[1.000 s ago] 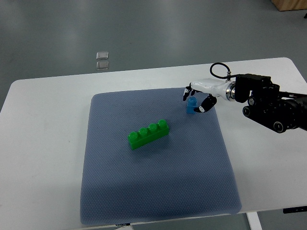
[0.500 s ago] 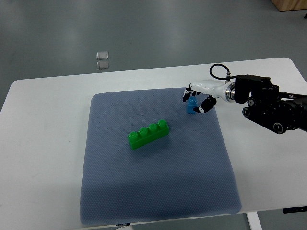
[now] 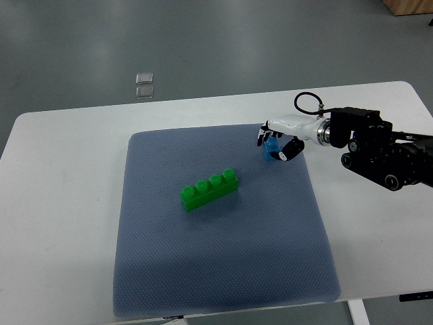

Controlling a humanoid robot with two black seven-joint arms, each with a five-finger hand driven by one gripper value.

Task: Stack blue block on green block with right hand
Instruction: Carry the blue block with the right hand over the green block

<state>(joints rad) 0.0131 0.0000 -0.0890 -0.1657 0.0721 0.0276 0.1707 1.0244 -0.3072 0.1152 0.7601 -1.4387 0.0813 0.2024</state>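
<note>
right hand (image 3: pixel 276 141) gripping half-hidden blue block (image 3: pixel 271 148)

Glossy plastic green block (image 3: pixel 209 189) on a matt, dimpled mat (image 3: pixel 223 271).

The right hand (image 3: pixel 279 139) reaches in from the right edge and closes its fingers (image 3: pixel 289 150) around the blue block (image 3: pixel 270 147) near the upper right corner of the blue-grey mat (image 3: pixel 223 271). The green block (image 3: pixel 209 189), four studs long, lies at a slant near the mat's centre, well apart from the hand. The mat lies on the white desk (image 3: pixel 61 223).
</note>
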